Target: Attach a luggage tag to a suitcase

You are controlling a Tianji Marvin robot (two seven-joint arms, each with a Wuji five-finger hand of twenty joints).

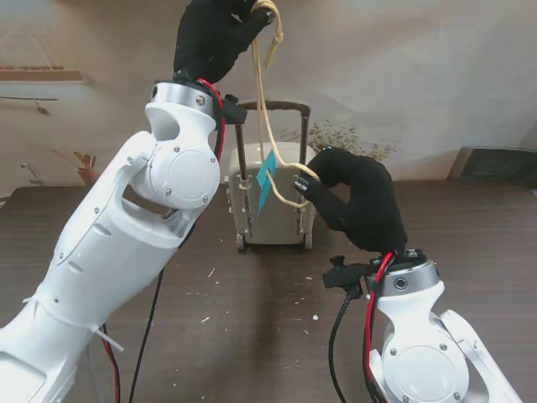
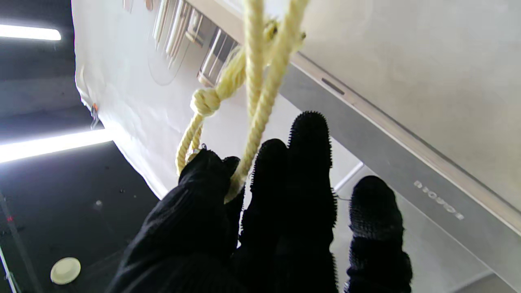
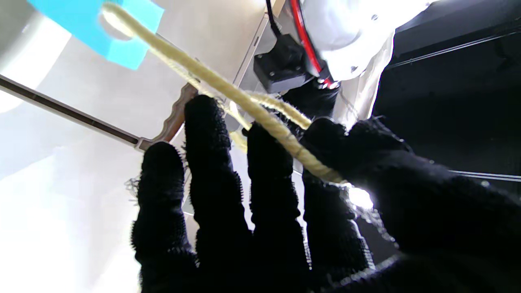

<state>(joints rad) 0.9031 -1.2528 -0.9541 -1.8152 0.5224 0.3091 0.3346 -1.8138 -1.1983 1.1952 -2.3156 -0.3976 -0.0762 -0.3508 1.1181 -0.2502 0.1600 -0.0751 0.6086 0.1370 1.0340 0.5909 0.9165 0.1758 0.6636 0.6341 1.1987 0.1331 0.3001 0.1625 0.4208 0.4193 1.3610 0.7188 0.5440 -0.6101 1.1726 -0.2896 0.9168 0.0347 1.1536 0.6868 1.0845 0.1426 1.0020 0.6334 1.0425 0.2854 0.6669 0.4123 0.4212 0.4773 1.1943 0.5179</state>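
A small cream suitcase (image 1: 281, 214) stands upright at the middle of the table, its dark pull handle (image 1: 273, 107) raised. A pale yellow cord (image 1: 263, 101) runs from my left hand (image 1: 214, 38), held high over the suitcase, down to my right hand (image 1: 357, 201) beside the suitcase's right side. A turquoise luggage tag (image 1: 267, 179) hangs on the cord in front of the suitcase. My left hand is shut on the cord's knotted end (image 2: 205, 101). My right hand pinches the cord (image 3: 285, 138) between thumb and fingers, with the tag (image 3: 95, 24) threaded farther along it.
The dark wooden table (image 1: 252, 319) carries small white specks in front of the suitcase. A dried plant sprig (image 1: 344, 138) shows behind the suitcase. A grey vent panel (image 1: 495, 164) sits at the far right, and a wall shelf (image 1: 42, 75) at the far left.
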